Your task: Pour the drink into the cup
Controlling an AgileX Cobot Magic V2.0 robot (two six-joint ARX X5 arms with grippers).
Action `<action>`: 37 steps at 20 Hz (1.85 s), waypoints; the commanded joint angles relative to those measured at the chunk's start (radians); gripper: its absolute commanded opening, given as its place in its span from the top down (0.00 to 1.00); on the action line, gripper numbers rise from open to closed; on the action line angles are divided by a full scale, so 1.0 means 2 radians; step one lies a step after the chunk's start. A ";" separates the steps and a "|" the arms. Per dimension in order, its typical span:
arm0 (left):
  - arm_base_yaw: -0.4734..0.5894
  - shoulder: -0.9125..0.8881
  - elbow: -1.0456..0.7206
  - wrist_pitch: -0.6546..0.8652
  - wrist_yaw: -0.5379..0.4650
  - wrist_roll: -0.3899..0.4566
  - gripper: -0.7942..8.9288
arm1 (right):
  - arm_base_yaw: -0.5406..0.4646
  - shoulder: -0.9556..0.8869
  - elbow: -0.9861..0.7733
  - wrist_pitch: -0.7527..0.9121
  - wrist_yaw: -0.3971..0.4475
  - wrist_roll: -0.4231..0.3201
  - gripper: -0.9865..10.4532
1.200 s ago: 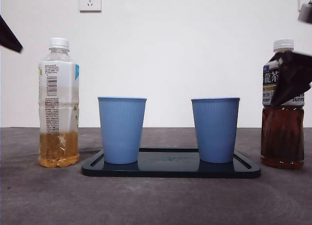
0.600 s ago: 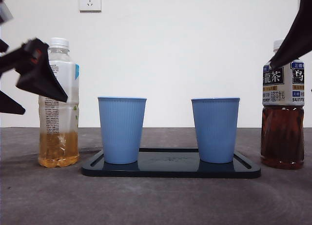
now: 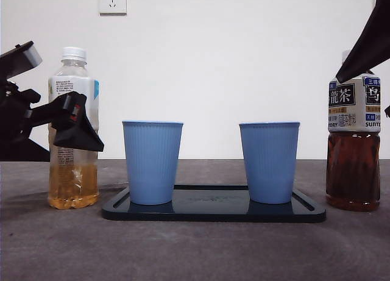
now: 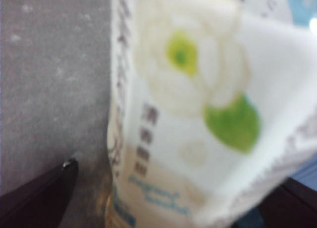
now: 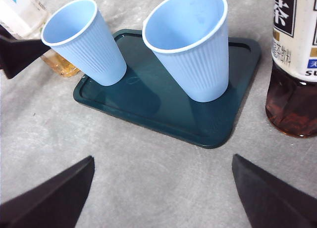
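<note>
A: What does your next move turn on?
B: The pale bottle (image 3: 73, 128). It stands upright on the table (image 3: 195, 244), beside the tray (image 3: 213, 211) with its two cups (image 3: 152, 162), capped, long axis vertical.

A: Which arm is nearer?
B: Your left gripper (image 3: 76, 125). It's level with the label, jaws spread wide, one on each side of the bottle (image 4: 198, 114), nothing clamped as far as I can judge.

A: And the right?
B: Your right gripper (image 5: 163, 198) hangs open and empty above the table, the dark bottle (image 5: 294, 65) off to one side. You'd likely close the left first
</note>
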 commanded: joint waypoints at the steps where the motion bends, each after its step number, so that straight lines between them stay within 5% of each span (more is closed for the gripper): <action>1: -0.002 0.018 0.000 0.025 -0.005 0.002 0.33 | 0.003 0.002 0.008 0.004 -0.002 0.005 0.54; 6: -0.002 0.020 0.000 0.028 -0.004 0.002 0.63 | 0.003 0.002 0.008 0.004 -0.002 -0.001 0.54; 15: -0.002 -0.018 0.001 0.007 -0.004 0.019 0.68 | 0.003 0.002 0.009 0.004 -0.062 -0.014 0.54; 21: -0.002 -0.080 0.054 -0.191 -0.014 0.116 0.68 | 0.008 0.003 0.016 0.004 -0.107 -0.031 0.54; 29: -0.037 -0.109 0.213 -0.450 -0.111 0.276 0.70 | 0.025 0.003 0.018 0.004 -0.123 -0.038 0.54; 37: -0.092 -0.103 0.318 -0.581 -0.345 0.428 0.70 | 0.041 0.003 0.018 0.005 -0.126 -0.050 0.54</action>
